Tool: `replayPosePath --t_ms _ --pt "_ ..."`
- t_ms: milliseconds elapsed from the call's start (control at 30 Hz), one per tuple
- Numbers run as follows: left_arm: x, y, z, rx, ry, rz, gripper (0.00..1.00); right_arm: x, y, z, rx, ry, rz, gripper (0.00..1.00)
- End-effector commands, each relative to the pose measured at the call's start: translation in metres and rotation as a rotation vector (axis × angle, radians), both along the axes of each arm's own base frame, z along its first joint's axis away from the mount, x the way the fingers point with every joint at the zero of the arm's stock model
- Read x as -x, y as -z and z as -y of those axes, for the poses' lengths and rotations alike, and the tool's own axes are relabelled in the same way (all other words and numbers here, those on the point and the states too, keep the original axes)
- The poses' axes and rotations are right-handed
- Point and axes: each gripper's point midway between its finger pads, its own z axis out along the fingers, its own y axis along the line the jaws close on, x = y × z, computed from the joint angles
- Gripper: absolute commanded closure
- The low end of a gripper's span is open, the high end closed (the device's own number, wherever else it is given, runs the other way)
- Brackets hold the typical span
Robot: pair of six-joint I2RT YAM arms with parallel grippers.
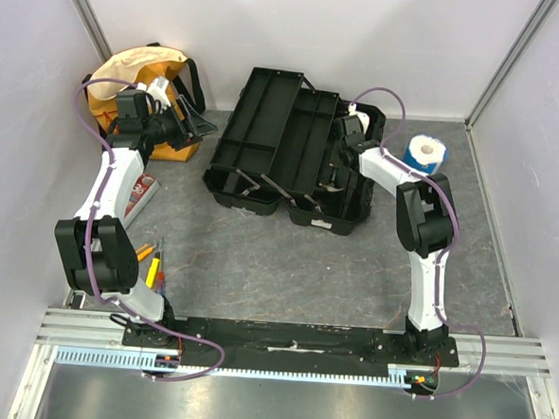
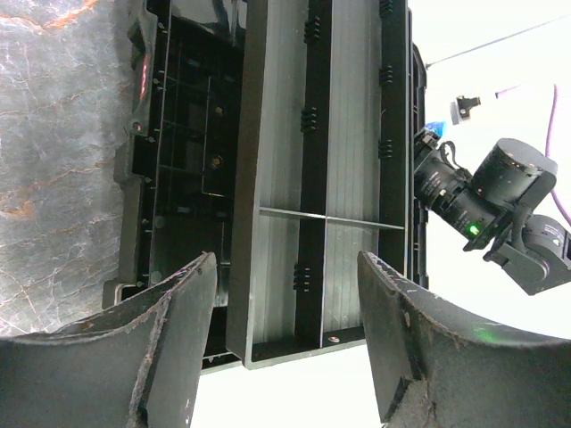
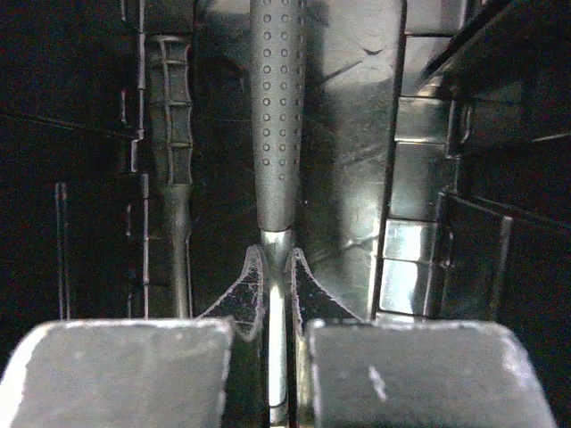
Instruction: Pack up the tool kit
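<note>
The right claw (image 3: 277,283) is clenched on the thin, shiny metal shaft of a tool (image 3: 277,116). Its two dark fingers press on the shaft from both sides, just below the handle. This handle is grey, round and long, with rows of small dimples on it. The tool lies inside the tool kit (image 1: 292,153), over the glossy black plastic floor of it. A second, ribbed black handle (image 3: 174,143) lies parallel to it, just beside.

The left claw (image 2: 287,263) is released. Its curved black fingers (image 2: 169,339) stand wide apart with nothing between them, and they point to the left side of the tool kit without touching it.

The tool kit stands open in the middle of the grey, marble-like table (image 1: 285,267). It is black hard plastic, and its long rectangular trays (image 1: 266,114) with thin dividers are raised at the left side.

Left of the tool kit there is a soft yellow-orange fabric bag (image 1: 141,73) with black straps. Right of the tool kit stands a blue and white roll (image 1: 425,154).
</note>
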Motion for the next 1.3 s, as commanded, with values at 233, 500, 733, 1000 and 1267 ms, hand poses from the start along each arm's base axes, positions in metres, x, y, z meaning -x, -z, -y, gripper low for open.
replayPosePath --t_ms 233,500,733,1000,1267 --pt "0.006 -0.019 0.004 -0.009 0.024 0.044 0.30 -0.031 -0.012 0.001 0.046 0.053 0.069 0.59" --pt "0.006 -0.020 0.004 -0.009 0.026 0.046 0.30 -0.022 -0.094 0.008 -0.013 0.082 0.187 0.53" --pt "0.007 -0.018 0.004 -0.007 0.025 0.040 0.30 0.029 -0.151 0.061 -0.088 0.202 0.213 0.49" --pt "0.004 -0.014 0.005 0.003 0.032 0.036 0.30 0.121 -0.122 0.174 -0.096 0.458 0.066 0.36" --pt "0.007 -0.010 0.008 0.005 0.043 0.031 0.30 0.205 -0.078 0.247 -0.007 0.688 -0.058 0.06"
